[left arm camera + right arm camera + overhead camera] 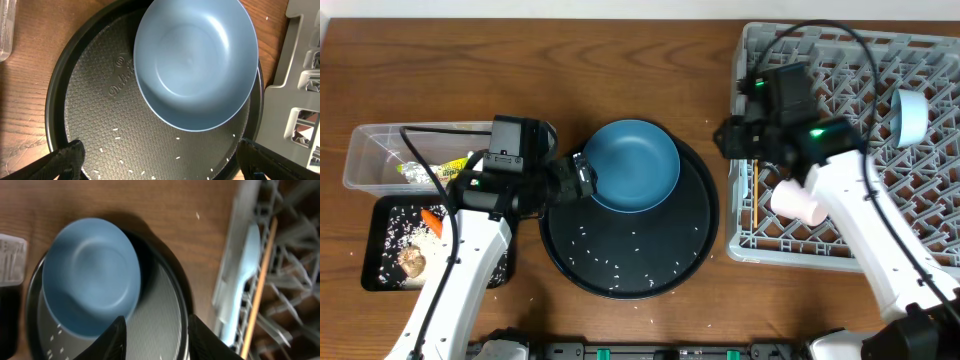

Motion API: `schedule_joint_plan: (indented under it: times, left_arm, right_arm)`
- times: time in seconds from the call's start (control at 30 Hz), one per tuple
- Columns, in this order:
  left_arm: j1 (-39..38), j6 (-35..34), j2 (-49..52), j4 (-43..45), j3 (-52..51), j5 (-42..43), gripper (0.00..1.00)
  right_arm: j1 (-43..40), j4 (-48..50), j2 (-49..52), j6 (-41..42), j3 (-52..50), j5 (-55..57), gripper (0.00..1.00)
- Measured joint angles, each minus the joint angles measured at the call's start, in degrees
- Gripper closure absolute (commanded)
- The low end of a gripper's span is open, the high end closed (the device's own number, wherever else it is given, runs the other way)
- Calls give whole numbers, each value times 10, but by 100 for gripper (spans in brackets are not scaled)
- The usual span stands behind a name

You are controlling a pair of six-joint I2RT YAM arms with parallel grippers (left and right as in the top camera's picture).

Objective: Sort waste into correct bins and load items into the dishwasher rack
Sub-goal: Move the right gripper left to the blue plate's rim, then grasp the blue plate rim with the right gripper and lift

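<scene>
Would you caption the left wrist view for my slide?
Open left gripper before blue plate on round black tray with rice grains.

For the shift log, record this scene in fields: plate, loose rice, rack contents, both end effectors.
plate: large blue round plate, on large round black tray, not yet racked
rice: scattered white rice grains on that tray
rack: large grey plastic lattice crate holding pink cup, light-blue cup, white plastic utensil, thin wooden chopstick
left end effector: open, beside plate's rim
right end effector: open, empty
</scene>
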Motion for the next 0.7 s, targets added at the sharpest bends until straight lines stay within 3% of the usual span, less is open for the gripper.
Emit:
schedule_joint_plan:
  times: [0.13, 0.43, 0.67, 0.7]
  left_arm:
    - [0, 0, 0, 0, 0, 0, 2]
    - [0, 0, 0, 0, 0, 0, 2]
    - [0, 0, 0, 0, 0, 0, 2]
    - [0, 0, 0, 0, 0, 0, 2]
  right_arm:
    - [47, 28, 33, 10, -5, 67, 55]
    - [70, 117, 180, 11, -11, 60, 57]
    - [81, 139, 243, 13, -15, 36, 64]
    - [81, 140, 245, 13, -15, 35, 73]
